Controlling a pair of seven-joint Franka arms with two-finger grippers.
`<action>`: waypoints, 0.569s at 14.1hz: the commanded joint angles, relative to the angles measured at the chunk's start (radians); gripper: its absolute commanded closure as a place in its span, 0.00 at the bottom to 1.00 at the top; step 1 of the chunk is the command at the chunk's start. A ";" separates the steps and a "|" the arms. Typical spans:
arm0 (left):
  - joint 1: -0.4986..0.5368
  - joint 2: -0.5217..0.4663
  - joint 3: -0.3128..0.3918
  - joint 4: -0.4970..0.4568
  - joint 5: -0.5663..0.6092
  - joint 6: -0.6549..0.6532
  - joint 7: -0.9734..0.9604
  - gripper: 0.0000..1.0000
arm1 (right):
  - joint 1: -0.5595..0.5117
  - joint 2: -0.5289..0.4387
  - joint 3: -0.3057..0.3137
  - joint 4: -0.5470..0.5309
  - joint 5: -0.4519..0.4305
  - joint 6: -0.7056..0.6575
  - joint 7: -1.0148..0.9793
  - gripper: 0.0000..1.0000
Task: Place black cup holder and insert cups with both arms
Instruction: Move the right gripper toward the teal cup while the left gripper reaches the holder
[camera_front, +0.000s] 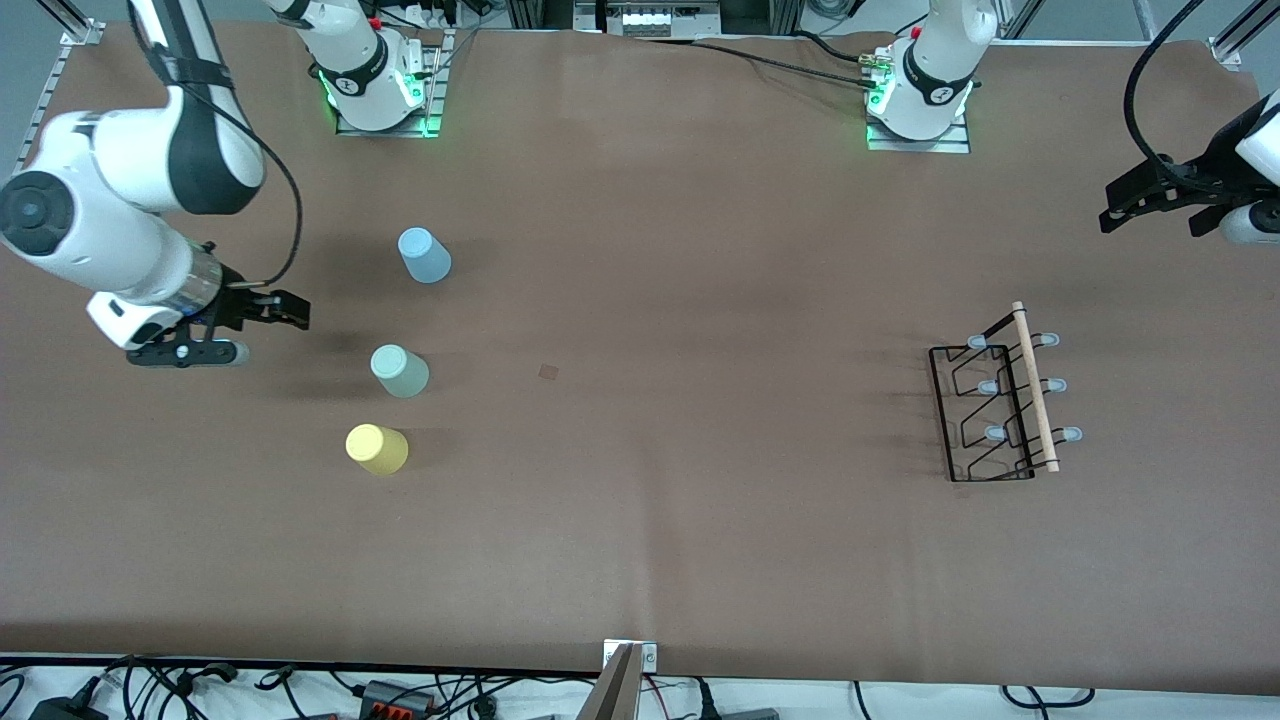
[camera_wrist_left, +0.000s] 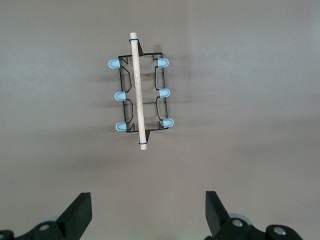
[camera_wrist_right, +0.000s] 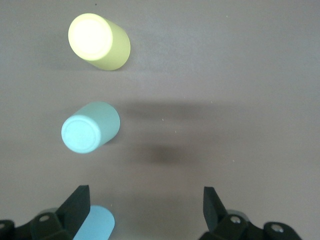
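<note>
A: Entry — table state. Where is the black cup holder (camera_front: 995, 405)?

B: On the brown table (camera_front: 700, 550), toward the left arm's end. It sits with its wooden rod handle (camera_front: 1034, 388) on top, and six pale blue-tipped pegs stick out in two rows of three, one row on each side of the rod. Nothing touches it. The left wrist view shows it whole, alone on the bare surface (camera_wrist_left: 141, 93).

A: Cups?

B: All three are toward the right arm's end, well apart from the holder, upside down with closed bases up. The light blue cup (camera_front: 424, 255) is farthest from the front camera, the pale green cup (camera_front: 399, 370) is between the others, and the yellow cup (camera_front: 376, 448) is nearest. They form a loose line, none touching.

A: Left gripper (camera_front: 1150, 200)?

B: In the air at the left arm's edge of the table, empty. Fingers spread wide — the left wrist view shows both fingertips (camera_wrist_left: 80, 212) standing apart with only tabletop between.

A: Right gripper (camera_front: 250, 325)?

B: Over the table beside the cups, on the side toward the right arm's end. Also empty — jaws wide apart. In the right wrist view, the green cup (camera_wrist_right: 90, 127) and yellow cup (camera_wrist_right: 99, 41) lie ahead of the fingers (camera_wrist_right: 75, 207), and the blue cup (camera_wrist_right: 97, 224) is partly hidden by one fingertip.
</note>
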 joint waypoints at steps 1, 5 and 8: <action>0.004 0.037 0.003 0.002 -0.008 -0.033 0.017 0.00 | 0.014 -0.050 -0.001 -0.058 0.009 0.046 0.000 0.00; 0.016 0.085 0.012 0.002 -0.006 -0.054 0.030 0.00 | 0.043 -0.047 0.005 -0.059 0.011 0.041 0.003 0.00; 0.047 0.119 0.014 -0.001 0.015 -0.035 0.056 0.00 | 0.043 -0.030 0.005 -0.076 0.012 0.070 0.014 0.00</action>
